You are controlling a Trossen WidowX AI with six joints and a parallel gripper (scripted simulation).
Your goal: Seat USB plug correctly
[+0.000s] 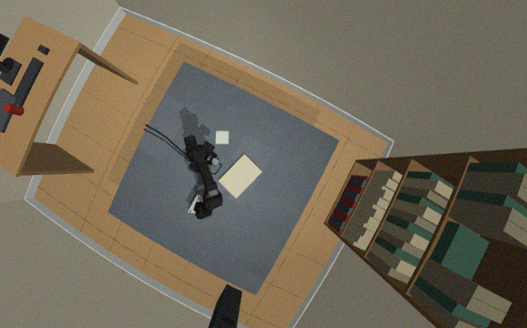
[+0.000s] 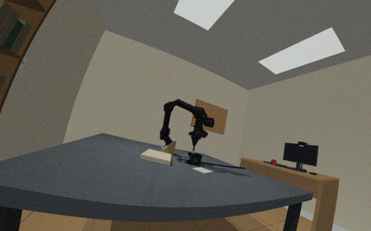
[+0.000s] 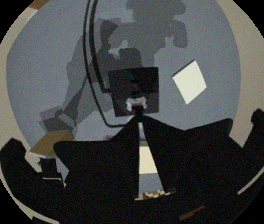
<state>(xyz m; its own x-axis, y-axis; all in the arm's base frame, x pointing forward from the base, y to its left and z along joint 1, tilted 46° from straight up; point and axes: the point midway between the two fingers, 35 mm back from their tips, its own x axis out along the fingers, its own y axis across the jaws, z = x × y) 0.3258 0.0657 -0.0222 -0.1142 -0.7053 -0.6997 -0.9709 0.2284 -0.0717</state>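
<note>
While I watch from my remote seat, the fingers (image 2: 193, 147) are nearly closed, pinched on the slim USB plug (image 2: 193, 150), with just a sliver of gap between them. They point down over the top of the black power cube (image 2: 195, 159) (image 3: 149, 91), which sits on the worktop (image 1: 263, 219) (image 2: 134, 192) (image 3: 223, 60). I have the plug at the cube's top, right under the fingertips; how deep it sits, or which way round it is, I can't tell at this size.

On the overhead feed, my arm (image 1: 206, 175) (image 2: 165, 120) covers most of that spot, its raised links running from the gripper end toward six o'clock. From that end, a small white square (image 1: 222, 137) (image 2: 202, 170) (image 3: 189, 82) lies flat at about two o'clock, apart from the arm, and a larger cream block (image 1: 240, 176) (image 2: 156, 156) (image 3: 148, 159) rests at about four o'clock. Dark cables (image 1: 165, 138) (image 2: 225, 166) (image 3: 86, 65) run off toward ten o'clock. On the exterior feed, a tan slanted piece (image 2: 170, 148) (image 3: 53, 142) stands at about ten o'clock from the cube, near the arm's foot.
</note>
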